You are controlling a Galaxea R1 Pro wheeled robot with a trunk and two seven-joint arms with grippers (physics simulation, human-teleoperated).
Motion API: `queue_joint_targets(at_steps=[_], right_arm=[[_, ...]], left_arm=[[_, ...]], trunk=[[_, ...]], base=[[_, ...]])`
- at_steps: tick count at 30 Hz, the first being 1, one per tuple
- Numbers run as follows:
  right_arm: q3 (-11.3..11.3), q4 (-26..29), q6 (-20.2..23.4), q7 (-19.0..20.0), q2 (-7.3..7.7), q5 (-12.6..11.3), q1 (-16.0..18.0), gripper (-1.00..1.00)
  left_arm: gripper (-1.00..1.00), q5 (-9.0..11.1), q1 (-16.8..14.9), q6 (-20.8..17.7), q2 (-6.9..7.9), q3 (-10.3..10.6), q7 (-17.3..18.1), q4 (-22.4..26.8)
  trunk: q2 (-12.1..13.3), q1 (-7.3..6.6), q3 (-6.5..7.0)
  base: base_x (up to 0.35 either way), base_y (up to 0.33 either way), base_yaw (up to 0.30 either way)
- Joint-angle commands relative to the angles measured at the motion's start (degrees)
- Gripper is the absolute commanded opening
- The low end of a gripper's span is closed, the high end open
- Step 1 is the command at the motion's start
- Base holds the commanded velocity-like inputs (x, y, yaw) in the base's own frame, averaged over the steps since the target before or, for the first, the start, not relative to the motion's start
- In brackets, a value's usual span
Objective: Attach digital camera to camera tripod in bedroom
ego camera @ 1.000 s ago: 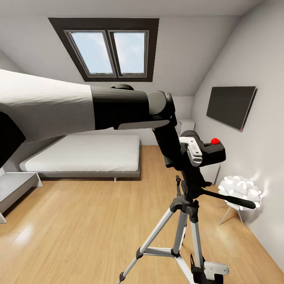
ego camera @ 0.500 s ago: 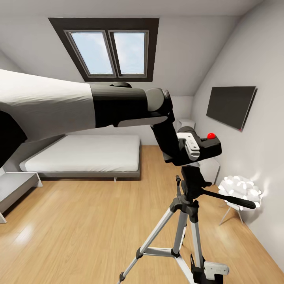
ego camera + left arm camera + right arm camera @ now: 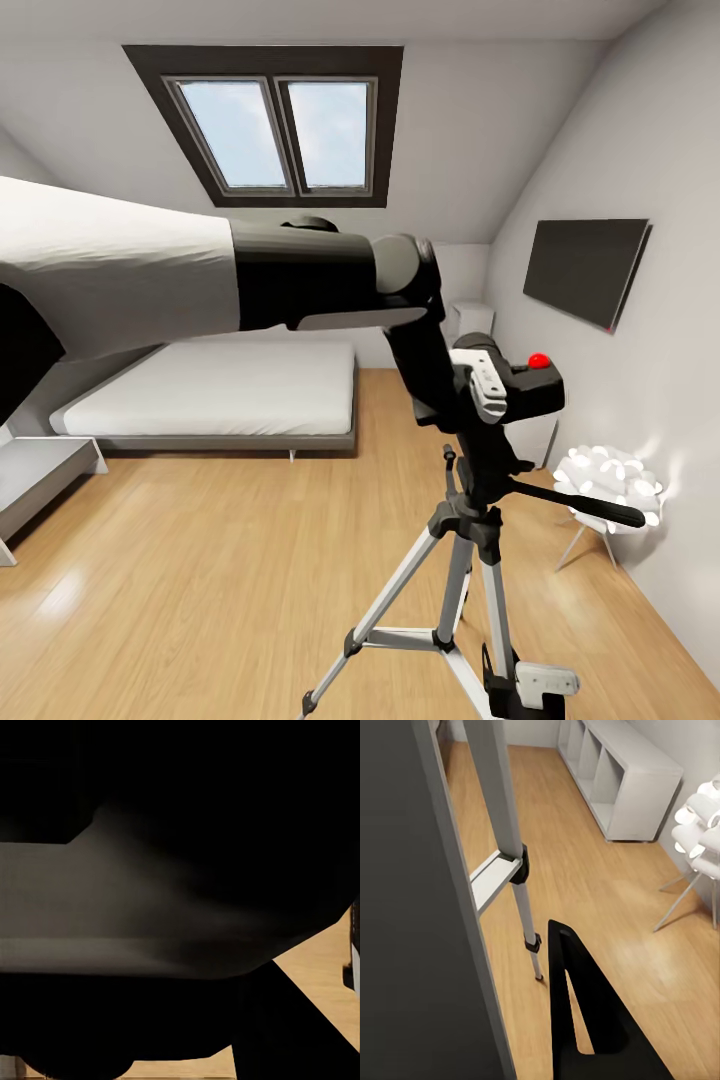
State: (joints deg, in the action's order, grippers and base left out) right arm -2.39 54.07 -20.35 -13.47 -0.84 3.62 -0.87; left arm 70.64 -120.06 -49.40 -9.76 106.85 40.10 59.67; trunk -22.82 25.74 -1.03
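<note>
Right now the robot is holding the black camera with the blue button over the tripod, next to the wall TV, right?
Almost. The button on top of the digital camera is red, not blue; the head view shows it. The rest holds: the left gripper has the camera in its jaws just above the camera tripod, with the TV on the wall to the right.

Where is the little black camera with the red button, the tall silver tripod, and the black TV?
Small black boxy digital camera [image 3: 530,388]: head view, on its body under the red button.
Tall silver-legged camera tripod [image 3: 487,478]: head view, on its black head.
Flat black wall TV [image 3: 585,268]: head view, mid-screen.
</note>
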Motion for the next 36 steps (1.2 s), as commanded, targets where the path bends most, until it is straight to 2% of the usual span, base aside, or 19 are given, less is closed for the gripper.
queue_joint_targets(at_steps=[1, 7, 28, 29, 36], right_arm=[[-0.16, -0.18, 0.13, -0.5, 0.05, 0.5, -0.01, -1.0], [-0.16, -0.19, 0.13, -0.5, 0.05, 0.51, -0.01, -1.0], [-0.16, -0.19, 0.13, -0.5, 0.05, 0.51, -0.01, -1.0], [-0.16, -0.19, 0.13, -0.5, 0.05, 0.51, -0.01, -1.0], [-0.16, -0.19, 0.13, -0.5, 0.05, 0.51, -0.01, -1.0]], left_arm=[[-1.0, 0.12, -0.1, -0.19, -0.05, 0.54, 0.16, 0.07], [-1.0, 0.12, 0.11, -0.38, -0.01, 2.12, 0.16, 0.12], [-1.0, 0.12, 0.18, -0.43, 0.09, 2.83, 0.16, 0.04], [1.0, 0.12, 0.18, -0.43, 0.09, 2.83, 0.16, 0.08], [1.0, 0.12, 0.18, -0.43, 0.09, 2.84, 0.16, 0.18]], trunk=[[-0.1, 0.04, -0.12], [-0.1, 0.04, -0.12], [-0.1, 0.04, -0.12], [-0.1, 0.04, -0.12], [-0.1, 0.04, -0.12]], base=[[0.0, 0.0, 0.0], [0.0, 0.0, 0.0], [0.0, 0.0, 0.0], [0.0, 0.0, 0.0], [0.0, 0.0, 0.0]])
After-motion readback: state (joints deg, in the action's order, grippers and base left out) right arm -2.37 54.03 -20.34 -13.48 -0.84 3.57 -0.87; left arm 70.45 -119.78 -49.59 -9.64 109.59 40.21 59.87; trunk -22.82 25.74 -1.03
